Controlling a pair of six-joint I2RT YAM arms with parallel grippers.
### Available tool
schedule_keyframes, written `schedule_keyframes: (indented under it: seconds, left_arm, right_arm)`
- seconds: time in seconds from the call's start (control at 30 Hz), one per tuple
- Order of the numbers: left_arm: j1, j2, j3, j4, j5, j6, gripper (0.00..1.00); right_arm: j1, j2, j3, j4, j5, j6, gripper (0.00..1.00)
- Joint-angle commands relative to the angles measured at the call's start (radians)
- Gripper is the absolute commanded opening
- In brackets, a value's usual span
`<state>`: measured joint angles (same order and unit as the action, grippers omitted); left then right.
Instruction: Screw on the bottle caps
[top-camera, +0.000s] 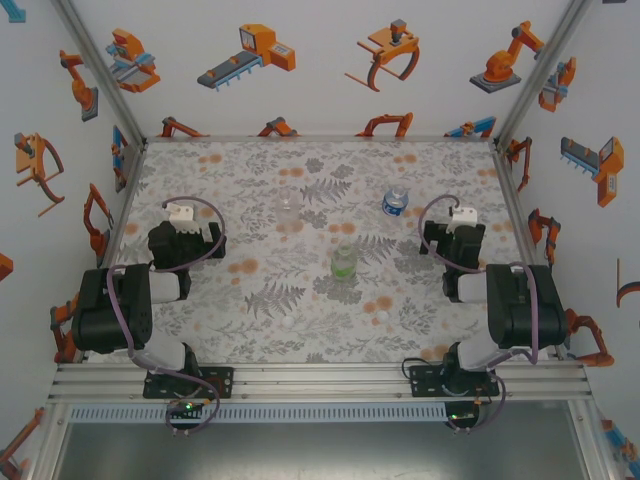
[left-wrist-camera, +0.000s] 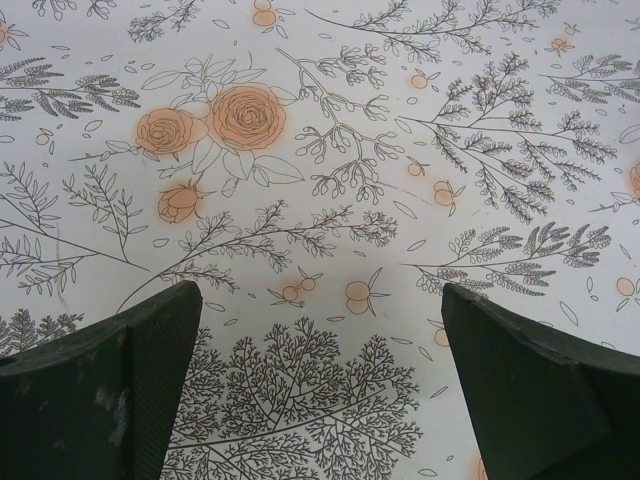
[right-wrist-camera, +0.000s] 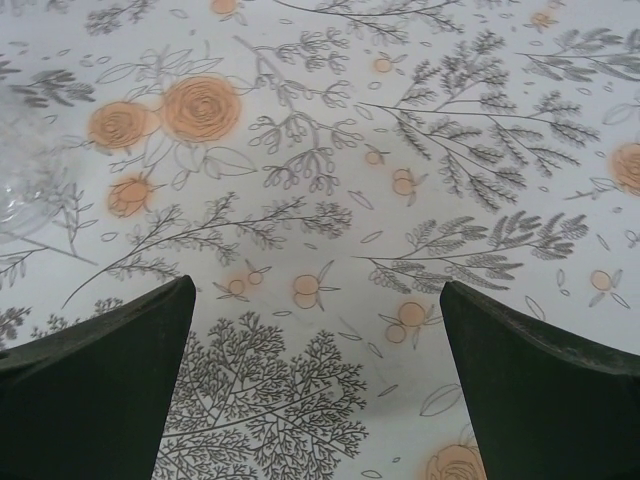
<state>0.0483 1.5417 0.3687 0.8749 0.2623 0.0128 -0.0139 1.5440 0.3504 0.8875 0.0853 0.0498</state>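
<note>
Three small bottles stand upright on the floral tablecloth: a plain clear one (top-camera: 287, 205) at the back, one with a blue label (top-camera: 397, 201) to its right, and a green-tinted one (top-camera: 344, 262) in the middle. Two tiny white bottle caps (top-camera: 287, 323) (top-camera: 382, 316) lie nearer the front. My left gripper (top-camera: 185, 235) (left-wrist-camera: 320, 300) hovers at the left, open, with bare cloth between its fingers. At the right, my right gripper (top-camera: 455, 238) (right-wrist-camera: 316, 295) is open too and holds nothing. A blurred piece of a transparent bottle (right-wrist-camera: 22, 185) shows at the left edge of the right wrist view.
The tablecloth (top-camera: 250, 170) is printed with grey ferns and flat orange flowers. Walls with robot pictures close in the back and both sides, framed by aluminium posts (top-camera: 105, 75). A rail (top-camera: 320, 380) runs along the near edge under both arm bases.
</note>
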Motion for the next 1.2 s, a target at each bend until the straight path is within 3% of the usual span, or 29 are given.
schedule_keyframes:
  seconds: [0.0,0.2,0.33,0.5,0.67,0.77,0.93,1.07,1.17]
  left_arm:
    - [0.001,-0.001,0.009,0.019,0.017,-0.013,0.97]
    - [0.001,-0.001,0.007,0.021,0.018,-0.014,0.97]
    - [-0.001,-0.025,0.006,0.01,0.001,-0.016,0.97]
    - [-0.01,-0.145,0.05,-0.171,-0.166,-0.064,0.97]
    - [-0.033,-0.259,0.142,-0.419,-0.226,-0.106,0.97]
    - [-0.036,-0.307,0.202,-0.539,-0.239,-0.214,0.97]
    - [-0.039,-0.313,0.349,-0.76,-0.116,-0.3,0.97]
    - [-0.04,-0.337,0.43,-0.873,0.009,-0.334,0.97]
    - [-0.041,-0.369,0.488,-0.971,0.039,-0.334,0.97]
  right_arm:
    - [-0.004,-0.002,0.027,-0.003,0.059,0.03,0.99]
    - [-0.002,-0.029,0.026,-0.016,0.011,0.007,0.99]
    - [-0.003,-0.102,0.07,-0.155,0.0,0.002,0.99]
    - [0.0,-0.203,0.096,-0.274,-0.096,-0.037,0.97]
    - [0.006,-0.273,0.113,-0.343,-0.221,-0.057,0.96]
    - [0.009,-0.285,0.136,-0.354,-0.319,-0.045,0.94]
    - [0.034,-0.244,0.171,-0.303,-0.473,-0.034,0.93]
    - [0.068,-0.19,0.225,-0.291,-0.485,-0.035,0.92]
    - [0.089,-0.147,0.254,-0.255,-0.496,-0.035,0.9]
